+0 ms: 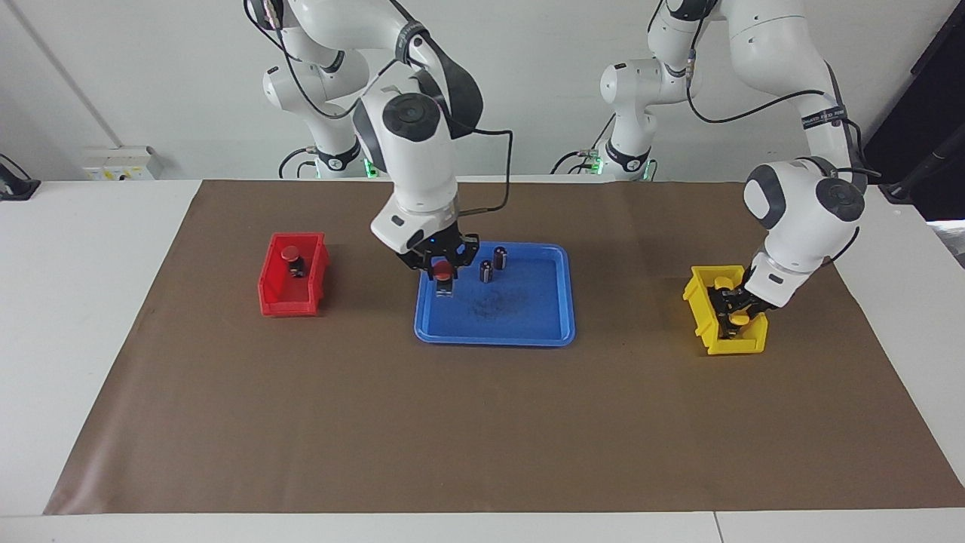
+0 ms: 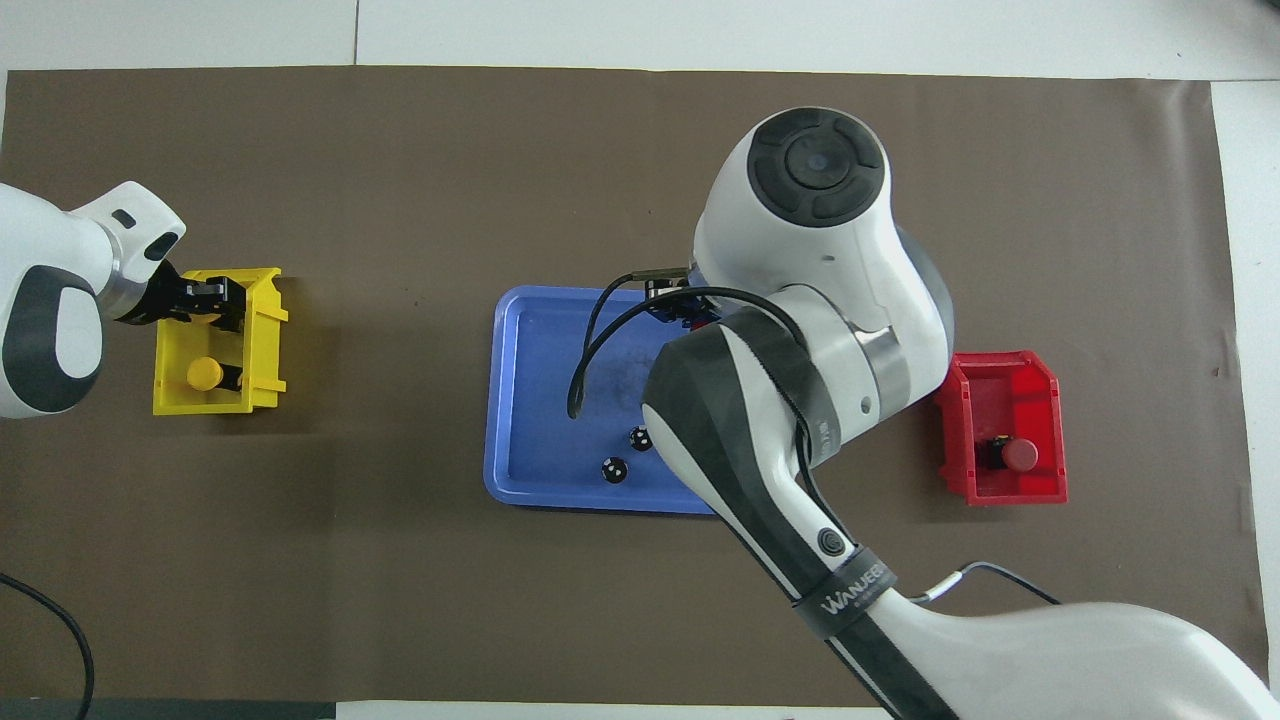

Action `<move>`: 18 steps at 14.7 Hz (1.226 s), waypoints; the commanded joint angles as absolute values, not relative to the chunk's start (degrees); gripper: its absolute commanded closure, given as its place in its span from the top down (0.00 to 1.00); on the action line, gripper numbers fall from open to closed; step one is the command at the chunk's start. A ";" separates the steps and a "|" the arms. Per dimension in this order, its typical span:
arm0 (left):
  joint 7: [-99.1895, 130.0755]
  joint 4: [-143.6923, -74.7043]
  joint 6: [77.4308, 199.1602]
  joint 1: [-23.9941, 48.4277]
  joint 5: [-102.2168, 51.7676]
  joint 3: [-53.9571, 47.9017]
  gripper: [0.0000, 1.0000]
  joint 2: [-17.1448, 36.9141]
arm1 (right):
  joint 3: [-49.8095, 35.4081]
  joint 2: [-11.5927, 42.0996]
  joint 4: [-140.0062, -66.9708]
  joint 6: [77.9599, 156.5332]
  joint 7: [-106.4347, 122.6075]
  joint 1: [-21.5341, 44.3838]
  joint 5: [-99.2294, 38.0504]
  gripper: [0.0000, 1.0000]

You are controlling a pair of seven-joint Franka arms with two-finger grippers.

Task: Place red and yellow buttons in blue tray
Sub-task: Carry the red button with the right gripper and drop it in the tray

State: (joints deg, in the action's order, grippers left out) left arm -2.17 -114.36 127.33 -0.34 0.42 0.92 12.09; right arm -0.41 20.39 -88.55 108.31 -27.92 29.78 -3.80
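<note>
white table (image 1: 75, 302), brown mat (image 1: 301, 422) on it

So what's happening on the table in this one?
The right gripper holds a red-capped push-button over the flat blue plastic tray, where two dark capless cylinders stand. The left gripper reaches into the small yellow bin among the yellow-capped buttons. Another red button waits in the red bin.

Red button (image 1: 444, 271) over blue tray (image 1: 528, 320); others in bins.

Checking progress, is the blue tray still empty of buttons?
Yes, nearly: the blue tray holds only two dark cylinders; the right pincer holds a red button over it.
</note>
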 commanded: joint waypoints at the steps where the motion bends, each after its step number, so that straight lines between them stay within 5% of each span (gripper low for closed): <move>1: -1.67 -115.84 128.76 -0.79 0.88 0.88 0.61 10.81 | -0.09 22.49 -88.42 110.82 -29.00 30.85 -5.01 0.21; 7: -1.67 -114.61 128.41 -1.93 0.88 0.88 0.54 11.16 | -0.09 24.61 -91.57 114.95 -28.74 32.61 -4.66 0.22; 12: -1.23 -114.70 128.06 -1.15 0.79 0.79 0.06 11.16 | -0.26 24.08 -95.71 118.30 -28.74 33.66 -4.66 0.27; 14: -0.88 -112.60 125.35 -0.88 0.88 0.88 0.02 11.25 | -0.26 23.99 -96.41 118.74 -28.74 33.66 -4.66 0.30; 17: -2.10 -99.72 111.50 -0.10 6.28 0.62 0.02 11.51 | -0.18 23.91 -96.59 118.83 -28.83 33.84 -4.66 0.65; 18: -2.11 -95.32 107.70 1.39 9.98 0.53 0.02 11.51 | -0.18 23.91 -95.98 118.31 -28.83 33.66 -4.40 0.69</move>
State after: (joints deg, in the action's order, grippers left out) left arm -2.39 -104.88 116.86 -0.86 4.29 0.54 11.63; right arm -0.35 25.44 -94.68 117.77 -28.80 33.69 -3.82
